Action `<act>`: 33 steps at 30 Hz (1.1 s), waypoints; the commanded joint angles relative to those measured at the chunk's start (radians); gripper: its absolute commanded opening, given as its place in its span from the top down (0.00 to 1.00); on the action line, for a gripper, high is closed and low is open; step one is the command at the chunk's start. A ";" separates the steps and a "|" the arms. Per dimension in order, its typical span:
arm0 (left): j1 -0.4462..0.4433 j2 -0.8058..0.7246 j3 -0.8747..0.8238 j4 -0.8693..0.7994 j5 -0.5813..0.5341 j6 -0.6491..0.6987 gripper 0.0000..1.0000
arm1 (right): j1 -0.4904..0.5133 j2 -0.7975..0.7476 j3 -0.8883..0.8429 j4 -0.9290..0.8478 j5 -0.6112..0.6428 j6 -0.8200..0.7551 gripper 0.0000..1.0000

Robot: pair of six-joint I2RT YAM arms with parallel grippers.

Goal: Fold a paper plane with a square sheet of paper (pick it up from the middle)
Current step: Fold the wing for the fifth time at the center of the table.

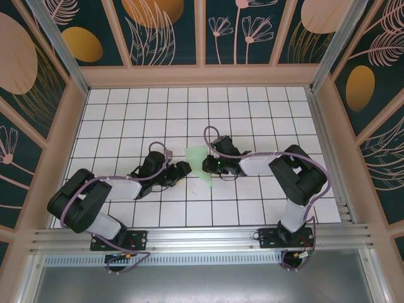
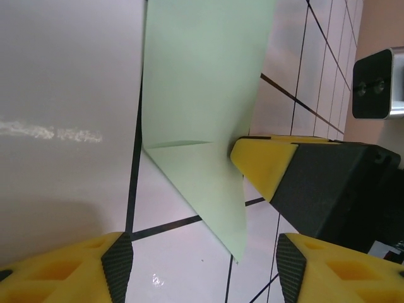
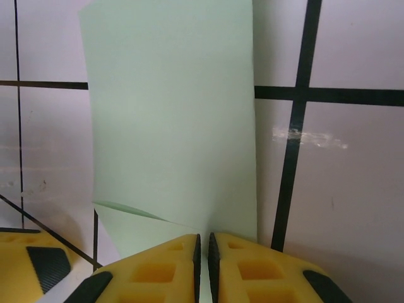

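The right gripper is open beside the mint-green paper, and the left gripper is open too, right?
Not quite: the right gripper is shut on the mint-green paper, as the right wrist view shows. The left gripper is indeed open.

A: Under the left gripper and right gripper?
B: White tabletop, black grid lines, soft glare.
A: Ahead of them?
B: Dark teal wall panels, gold and pink leaf prints, pale frames. Aluminium rail behind both.
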 commanded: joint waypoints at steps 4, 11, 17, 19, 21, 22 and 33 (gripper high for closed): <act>-0.015 0.030 0.036 0.004 -0.024 -0.057 0.38 | -0.024 0.004 -0.057 -0.021 0.006 0.081 0.85; -0.026 0.060 0.092 -0.043 -0.038 -0.057 0.41 | -0.043 -0.001 -0.103 0.029 -0.033 0.132 0.84; -0.039 0.095 0.144 -0.118 -0.073 -0.053 0.43 | -0.046 0.001 -0.107 0.035 -0.046 0.128 0.84; -0.041 0.103 0.161 -0.153 -0.090 -0.050 0.44 | -0.045 0.001 -0.109 0.038 -0.046 0.127 0.84; -0.042 0.116 0.181 -0.184 -0.104 -0.046 0.45 | -0.045 0.003 -0.111 0.041 -0.048 0.123 0.85; -0.042 0.121 0.186 -0.187 -0.106 -0.048 0.45 | -0.045 0.002 -0.112 0.044 -0.050 0.123 0.84; -0.051 0.190 0.259 -0.193 -0.086 -0.061 0.46 | -0.044 0.010 -0.125 0.059 -0.057 0.122 0.84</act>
